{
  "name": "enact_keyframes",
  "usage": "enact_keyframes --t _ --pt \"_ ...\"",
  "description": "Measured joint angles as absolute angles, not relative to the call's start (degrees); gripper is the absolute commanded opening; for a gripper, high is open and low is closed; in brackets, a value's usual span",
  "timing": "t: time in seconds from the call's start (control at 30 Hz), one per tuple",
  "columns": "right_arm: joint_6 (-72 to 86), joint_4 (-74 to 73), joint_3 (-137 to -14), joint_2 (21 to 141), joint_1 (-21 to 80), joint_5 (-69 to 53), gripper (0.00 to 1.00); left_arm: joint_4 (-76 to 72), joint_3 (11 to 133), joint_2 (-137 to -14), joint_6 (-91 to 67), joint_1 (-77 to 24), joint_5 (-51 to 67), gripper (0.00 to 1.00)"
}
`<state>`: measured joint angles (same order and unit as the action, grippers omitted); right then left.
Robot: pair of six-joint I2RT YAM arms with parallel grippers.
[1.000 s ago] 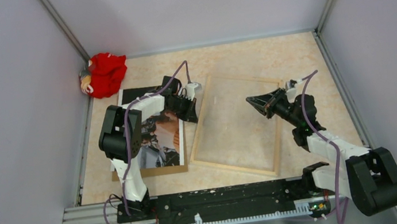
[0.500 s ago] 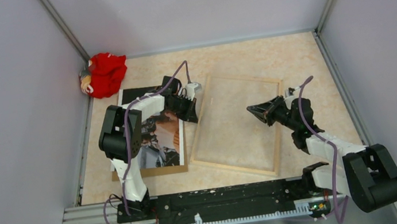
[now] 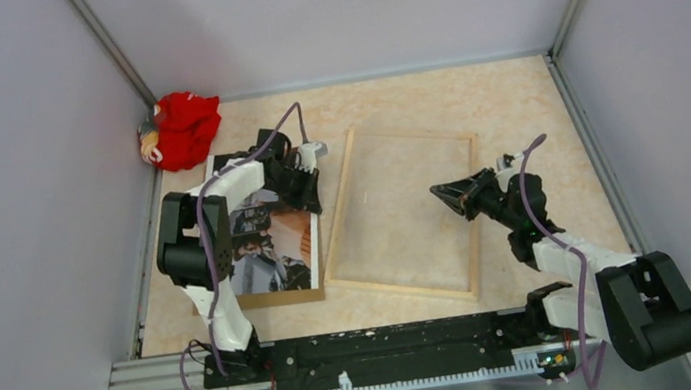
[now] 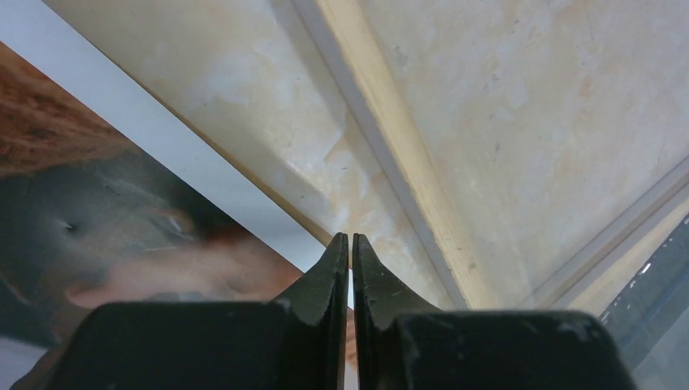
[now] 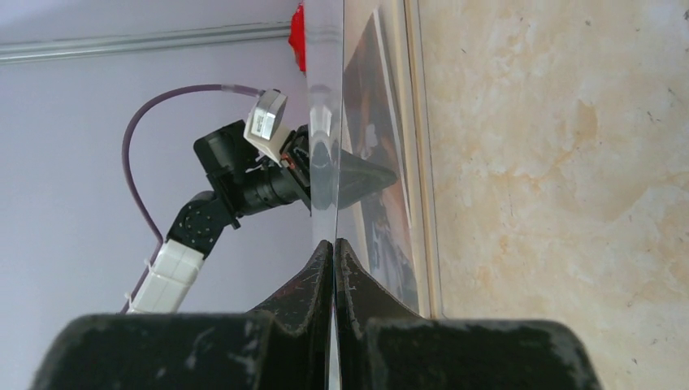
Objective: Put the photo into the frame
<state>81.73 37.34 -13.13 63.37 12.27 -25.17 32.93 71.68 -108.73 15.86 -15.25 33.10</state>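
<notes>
The photo (image 3: 273, 250), dark with orange tones and a white border, lies flat on a brown backing board (image 3: 265, 299) at the left. The frame (image 3: 414, 133) lies pale wood back up beside it, and its rail shows in the left wrist view (image 4: 390, 138). My left gripper (image 3: 310, 198) is shut, with its tips (image 4: 350, 240) at the right edge of the photo (image 4: 97, 195). My right gripper (image 3: 435, 190) reaches over the frame's right rail. It is shut (image 5: 334, 244) on the edge of a thin clear pane (image 5: 340, 122) held level over the frame.
A red cloth bundle (image 3: 183, 128) sits in the back left corner. Walls close the table on the left, back and right. A black rail (image 3: 381, 342) runs along the near edge between the arm bases.
The frame has slid left, toward the photo. My right gripper came down and slightly nearer with the pane. My left gripper moved left to the photo's edge.
</notes>
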Motion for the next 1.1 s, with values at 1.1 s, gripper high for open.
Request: enact_keyframes --t 1.1 --pt "66.1 16.4 -37.4 62.1 12.3 -35.7 0.0 30.0 67.2 -108.3 15.3 -16.1 36.2 0.0"
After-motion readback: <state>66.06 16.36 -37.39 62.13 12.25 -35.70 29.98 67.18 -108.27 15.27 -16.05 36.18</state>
